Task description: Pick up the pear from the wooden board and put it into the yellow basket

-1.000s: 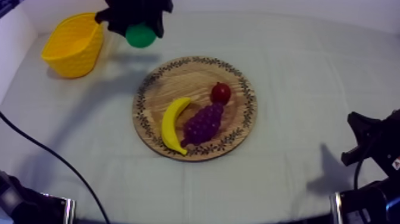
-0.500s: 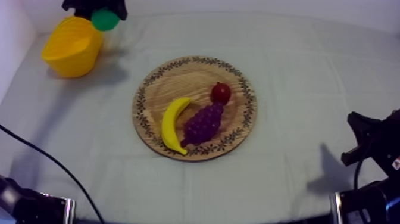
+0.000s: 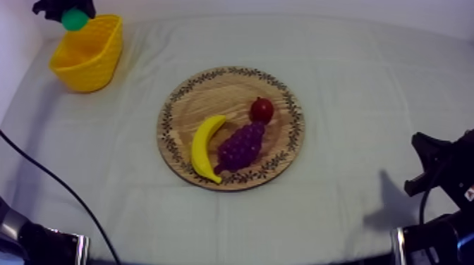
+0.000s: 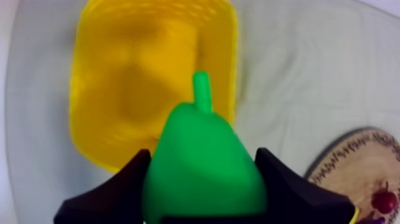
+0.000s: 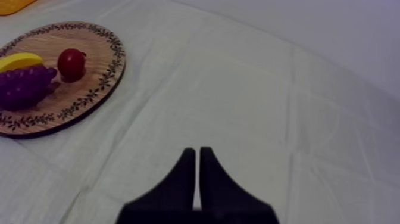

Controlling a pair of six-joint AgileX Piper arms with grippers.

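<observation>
Grey-white cloth covered the table (image 3: 367,77). The left gripper (image 4: 203,179) was clamped on the pear (image 4: 199,143), with the rim of the yellow basket (image 4: 89,119) just below its jaws. Dropped there, it could clip the rim and roll out. The right gripper (image 5: 197,173) sat closed, empty.

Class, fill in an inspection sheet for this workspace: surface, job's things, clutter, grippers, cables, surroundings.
Surface: cloth, grey-white, creased, nothing spilled.
Job's things: pear, green, off the board, held over the basket, not yet released.
Clutter: banana, grapes and red fruit lie close together on the board.
Grippers: left gripper shut on the pear; right gripper shut on nothing, over bare cloth at the table's right side.
Cables: nothing seen beyond the robot's own.
Surroundings: pale backdrop behind the table.
</observation>
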